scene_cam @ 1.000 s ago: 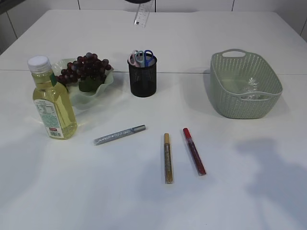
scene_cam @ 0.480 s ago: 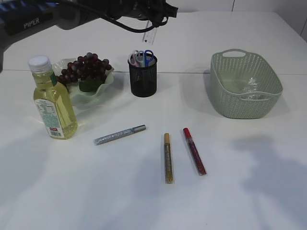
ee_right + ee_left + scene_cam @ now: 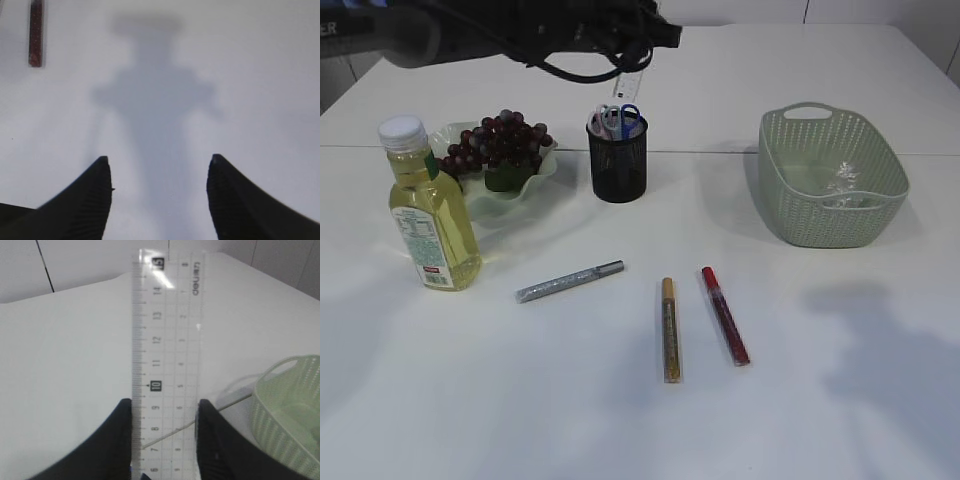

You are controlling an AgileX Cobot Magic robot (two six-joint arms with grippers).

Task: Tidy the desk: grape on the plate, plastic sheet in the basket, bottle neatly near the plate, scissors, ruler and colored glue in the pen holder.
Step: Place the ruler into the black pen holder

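Observation:
My left gripper (image 3: 638, 52) is shut on a clear ruler (image 3: 631, 80) and holds it upright just above the black mesh pen holder (image 3: 618, 165). In the left wrist view the ruler (image 3: 167, 340) stands between the jaws (image 3: 165, 407). Scissors (image 3: 616, 120) stand in the holder. Grapes (image 3: 500, 140) lie on the pale green plate (image 3: 538, 168). The oil bottle (image 3: 428, 210) stands left of the plate. Silver (image 3: 570, 281), gold (image 3: 670, 330) and red (image 3: 725, 315) glue pens lie on the table. My right gripper (image 3: 159, 162) is open and empty over bare table, with the red pen (image 3: 36, 32) ahead to its left.
A green basket (image 3: 790, 150) stands at the right with the crumpled plastic sheet (image 3: 842, 185) inside; the basket's rim also shows in the left wrist view (image 3: 292, 410). The right arm is out of the exterior view; only its shadow falls at the lower right.
The left arm has come into the top of the exterior view and carried the ruler down, closer to the pen holder's mouth. Everything on the table has stayed put.

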